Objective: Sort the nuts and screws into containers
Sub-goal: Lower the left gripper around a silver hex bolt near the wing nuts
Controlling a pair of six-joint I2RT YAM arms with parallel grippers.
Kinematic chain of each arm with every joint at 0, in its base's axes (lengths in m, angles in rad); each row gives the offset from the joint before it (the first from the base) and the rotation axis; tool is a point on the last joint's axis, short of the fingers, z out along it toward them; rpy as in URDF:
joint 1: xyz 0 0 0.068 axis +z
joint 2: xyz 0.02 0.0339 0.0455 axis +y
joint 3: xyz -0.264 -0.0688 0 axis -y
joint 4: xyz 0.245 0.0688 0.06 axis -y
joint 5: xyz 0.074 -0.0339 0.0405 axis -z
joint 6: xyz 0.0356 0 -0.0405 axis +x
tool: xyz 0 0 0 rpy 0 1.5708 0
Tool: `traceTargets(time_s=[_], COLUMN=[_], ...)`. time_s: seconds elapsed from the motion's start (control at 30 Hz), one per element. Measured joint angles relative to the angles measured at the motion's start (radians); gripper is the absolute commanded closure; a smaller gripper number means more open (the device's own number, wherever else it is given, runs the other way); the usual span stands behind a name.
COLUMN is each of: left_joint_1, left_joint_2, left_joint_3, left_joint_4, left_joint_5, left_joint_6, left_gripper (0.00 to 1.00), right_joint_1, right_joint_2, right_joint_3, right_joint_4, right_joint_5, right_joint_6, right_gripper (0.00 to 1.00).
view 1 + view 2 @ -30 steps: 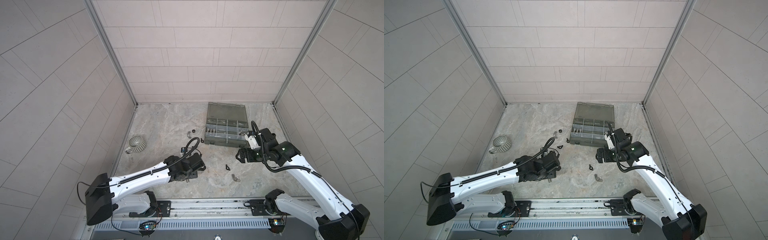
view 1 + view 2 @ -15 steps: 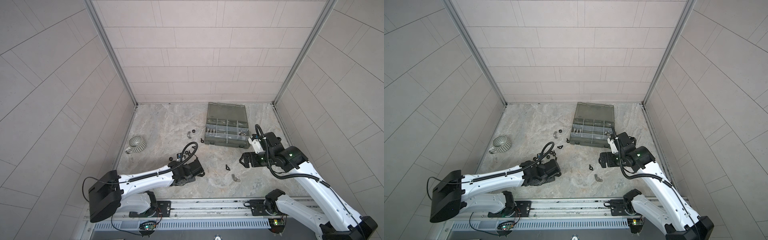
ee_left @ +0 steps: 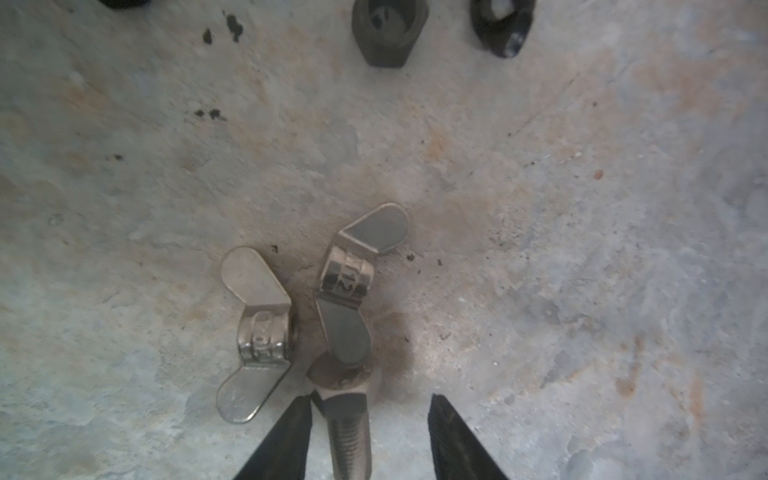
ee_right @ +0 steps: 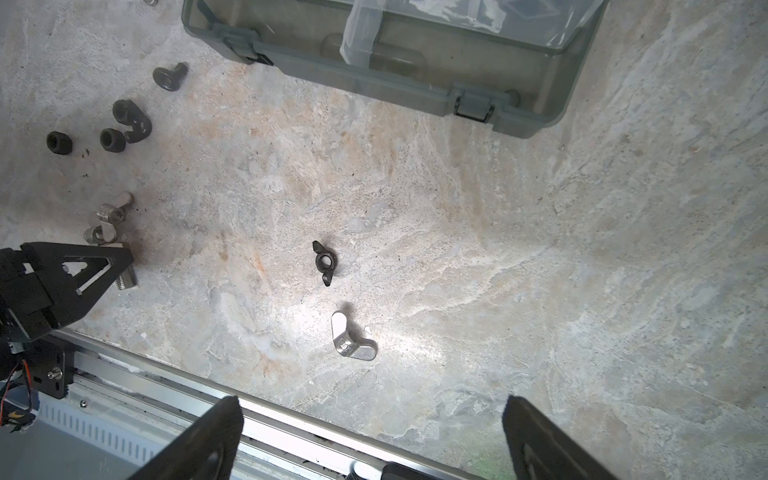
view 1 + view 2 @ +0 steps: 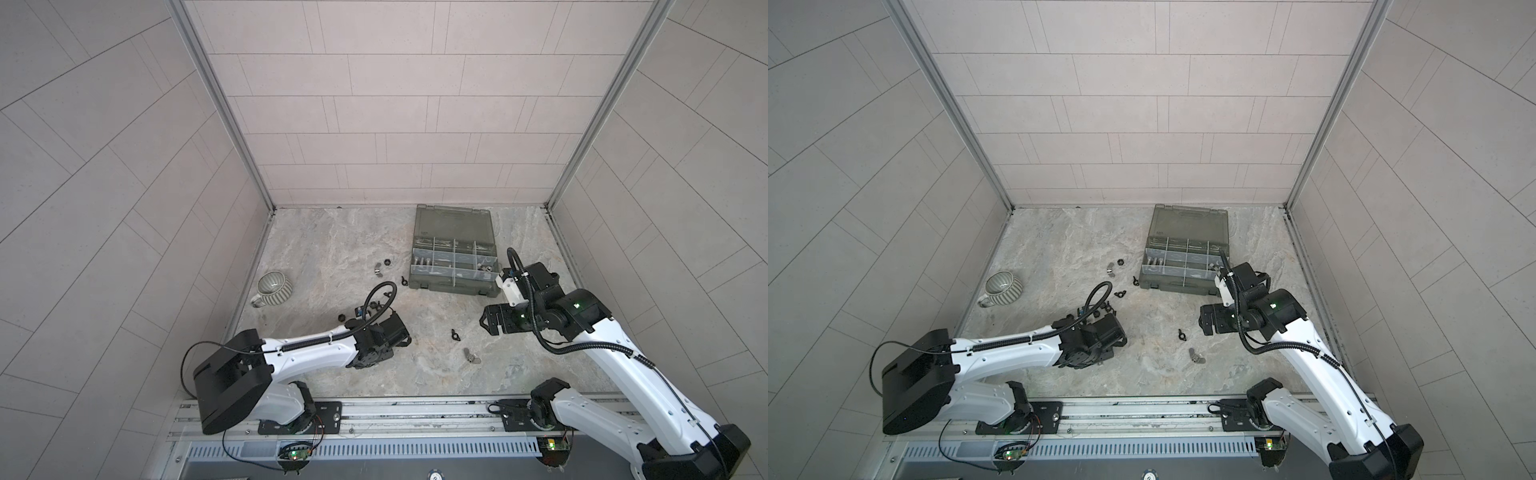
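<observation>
left gripper [image 3: 370,399]: low on the table [image 5: 332,249], front half, left of middle; jaws partly apart either side of the hex bolt [image 3: 348,419], gap on one side, not clamped
hex bolt: flat on the table, shank between the jaws, head touching a wing of the near wing nut [image 3: 353,282]; second wing nut [image 3: 257,328] just beside
why shank: head end is crowded, shank is the free part, probably
right gripper [image 4: 372,403]: jaws wide, nothing held, hovering off the organizer box [image 5: 453,287] front right corner, likely keeping clear
organizer box: back right of the table, lid open; silver pieces in a left compartment [image 5: 424,262], likely the bolt's target
loose: black wing nut [image 4: 325,262], silver wing nut [image 4: 353,343], front middle
risk: lift may drag the near wing nut
</observation>
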Motion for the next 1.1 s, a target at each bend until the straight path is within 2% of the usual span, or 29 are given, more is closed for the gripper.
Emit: traceTargets(time_s=[0.13, 0.5, 0.77, 1.1], left_joint_1=[0.026, 0.066, 0.07, 0.075], left_joint_2=[0.029, 0.074, 0.125, 0.239], left_joint_3=[-0.003, 0.032, 0.135, 0.403], left_joint_4=[0.014, 0.014, -0.076, -0.185], left_joint_5=[0.03, 0.077, 0.105, 0.1], left_joint_6=[0.002, 0.037, 0.113, 0.247], left_gripper=[0.54, 0.81, 0.85, 0.85], right_joint_1=[-0.001, -0.019, -0.041, -0.07], right_joint_2=[0.007, 0.032, 0.033, 0.032], right_joint_3=[0.0, 0.0, 0.0, -0.001], right_joint_4=[0.0, 0.003, 0.018, 0.031], right_joint_5=[0.004, 0.007, 0.006, -0.001], right_joint_6=[-0.006, -0.023, -0.023, -0.022], right_gripper=[0.01, 0.01, 0.01, 0.01])
